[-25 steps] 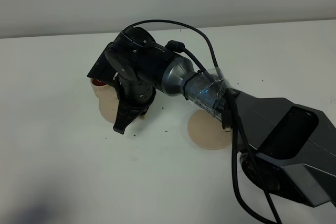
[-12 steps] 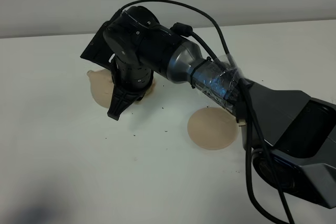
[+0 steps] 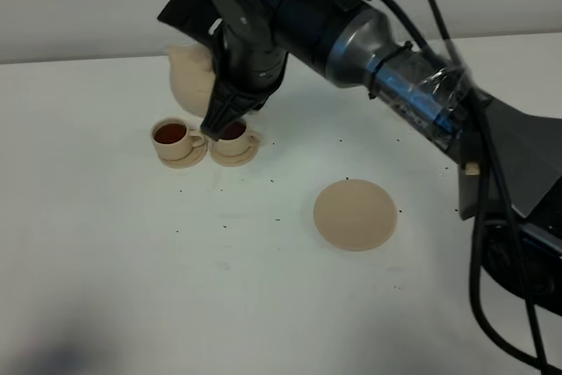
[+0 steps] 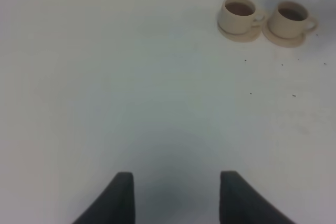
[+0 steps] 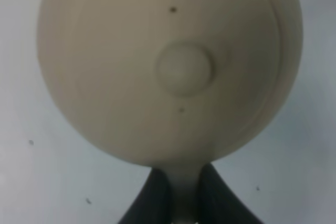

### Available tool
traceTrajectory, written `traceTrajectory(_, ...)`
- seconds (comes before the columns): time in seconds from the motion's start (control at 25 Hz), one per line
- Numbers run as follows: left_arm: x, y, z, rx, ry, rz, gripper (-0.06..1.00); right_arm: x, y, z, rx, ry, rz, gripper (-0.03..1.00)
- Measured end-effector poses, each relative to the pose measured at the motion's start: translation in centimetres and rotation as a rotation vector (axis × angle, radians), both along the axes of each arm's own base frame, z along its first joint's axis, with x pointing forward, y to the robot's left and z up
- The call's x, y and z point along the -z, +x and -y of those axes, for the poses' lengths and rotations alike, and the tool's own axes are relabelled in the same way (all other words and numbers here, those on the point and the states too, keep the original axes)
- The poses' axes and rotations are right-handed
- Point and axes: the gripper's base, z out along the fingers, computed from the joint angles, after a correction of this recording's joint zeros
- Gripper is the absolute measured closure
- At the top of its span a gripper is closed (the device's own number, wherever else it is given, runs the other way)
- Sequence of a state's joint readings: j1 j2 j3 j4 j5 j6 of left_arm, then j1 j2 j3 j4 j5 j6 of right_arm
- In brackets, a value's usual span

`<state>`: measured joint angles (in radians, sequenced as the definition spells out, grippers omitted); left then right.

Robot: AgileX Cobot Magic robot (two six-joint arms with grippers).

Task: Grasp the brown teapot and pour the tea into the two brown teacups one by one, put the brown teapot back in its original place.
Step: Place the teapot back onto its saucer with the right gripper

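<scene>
Both teacups point(image 3: 204, 141) at upper left look filled, apparently; the right claw point(image 5: 179, 203) grips the teapot point(image 3: 193, 75) by its handle, aloft. Returning it to the plate point(image 3: 356, 214) remains.

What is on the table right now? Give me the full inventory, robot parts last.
Squat rounded tan ceramic teapot: one, tan-beige, lifted off the table behind the cups, held by its handle.
Small tan cylindrical teacups on matching saucers: two, tan-beige, side by side left of centre, both holding dark tea; left cup, right cup.
Flat round tan plate: one, tan-beige, bare, right of the cups.
White table: one, with small dark specks scattered around the cups and plate.
Right arm: one, black and silver, reaching across over the cups.
Right end effector: one, black, shut on the teapot handle.
Left end effector: one, black, open, over bare table.
</scene>
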<state>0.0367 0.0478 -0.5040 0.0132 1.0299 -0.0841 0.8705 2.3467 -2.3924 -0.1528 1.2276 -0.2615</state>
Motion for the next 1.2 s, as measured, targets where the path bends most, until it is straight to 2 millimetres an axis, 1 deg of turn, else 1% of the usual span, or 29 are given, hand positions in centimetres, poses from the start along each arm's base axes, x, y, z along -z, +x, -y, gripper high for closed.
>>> traceTrajectory(0.12,0.0,0.0,0.0,0.000,0.000,0.000,0.55,0.2,1.5,3.1,0.073,-0.022,-0.049,0.86)
traceTrajectory(0.16,0.0,0.0,0.0,0.000,0.000,0.000,0.55,0.6,1.9,4.2,0.100,-0.038,-0.072,0.86)
traceTrajectory(0.28,0.0,0.0,0.0,0.000,0.000,0.000,0.55,0.6,2.4,7.7,0.177,-0.065,-0.122,0.86)
traceTrajectory(0.4,0.0,0.0,0.0,0.001,0.001,0.000,0.55,0.8,2.1,10.8,0.247,-0.085,-0.184,0.86)
traceTrajectory(0.44,0.0,0.0,0.0,0.001,0.001,0.000,0.55,0.7,1.9,11.7,0.268,-0.083,-0.201,0.86)
traceTrajectory(0.52,0.0,0.0,0.0,0.001,0.001,0.000,0.55,1.2,1.1,13.1,0.287,-0.108,-0.241,0.86)
traceTrajectory(0.72,0.0,0.0,0.0,0.000,0.000,0.000,0.55,2.0,-1.6,14.8,0.298,-0.136,-0.326,0.86)
traceTrajectory(0.84,0.0,0.0,0.0,0.000,0.000,0.000,0.55,3.1,-3.1,15.4,0.330,-0.151,-0.391,0.86)
traceTrajectory(0.92,0.0,0.0,0.0,0.000,0.000,0.000,0.55,4.4,-4.1,15.6,0.341,-0.181,-0.434,0.86)
traceTrajectory(1.08,0.0,0.0,0.0,0.000,0.000,0.000,0.55,6.8,-5.2,15.3,0.371,-0.170,-0.441,0.86)
traceTrajectory(1.2,0.0,0.0,0.0,0.000,0.000,0.000,0.55,7.9,-5.8,14.8,0.381,-0.149,-0.426,0.86)
